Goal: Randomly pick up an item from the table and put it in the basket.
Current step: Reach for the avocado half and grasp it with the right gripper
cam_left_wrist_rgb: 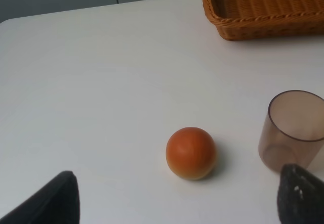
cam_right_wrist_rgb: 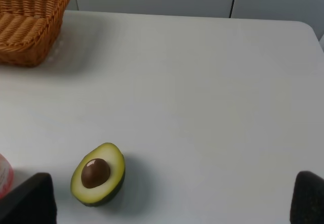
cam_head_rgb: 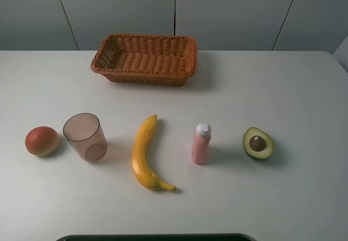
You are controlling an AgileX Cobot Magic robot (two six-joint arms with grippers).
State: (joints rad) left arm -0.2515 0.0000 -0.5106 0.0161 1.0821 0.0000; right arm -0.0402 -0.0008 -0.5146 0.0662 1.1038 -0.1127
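The halved avocado (cam_head_rgb: 258, 143) lies flesh up on the white table (cam_head_rgb: 304, 88) at the right; it also shows in the right wrist view (cam_right_wrist_rgb: 97, 173). The wicker basket (cam_head_rgb: 144, 58) stands empty at the back middle, and parts of it show in the left wrist view (cam_left_wrist_rgb: 263, 6) and the right wrist view (cam_right_wrist_rgb: 28, 21). My right gripper (cam_right_wrist_rgb: 171, 204) is open and empty, short of the avocado, with only its dark fingertips (cam_right_wrist_rgb: 33, 199) showing. My left gripper (cam_left_wrist_rgb: 177, 204) is open and empty, short of a red-orange fruit (cam_left_wrist_rgb: 191, 152). Neither gripper shows in the exterior high view.
In a row across the table front stand the red-orange fruit (cam_head_rgb: 42, 141), a translucent pinkish cup (cam_head_rgb: 85, 136), a banana (cam_head_rgb: 147, 154) and a pink bottle (cam_head_rgb: 200, 143) with a white cap. The cup (cam_left_wrist_rgb: 293, 130) stands beside the fruit in the left wrist view.
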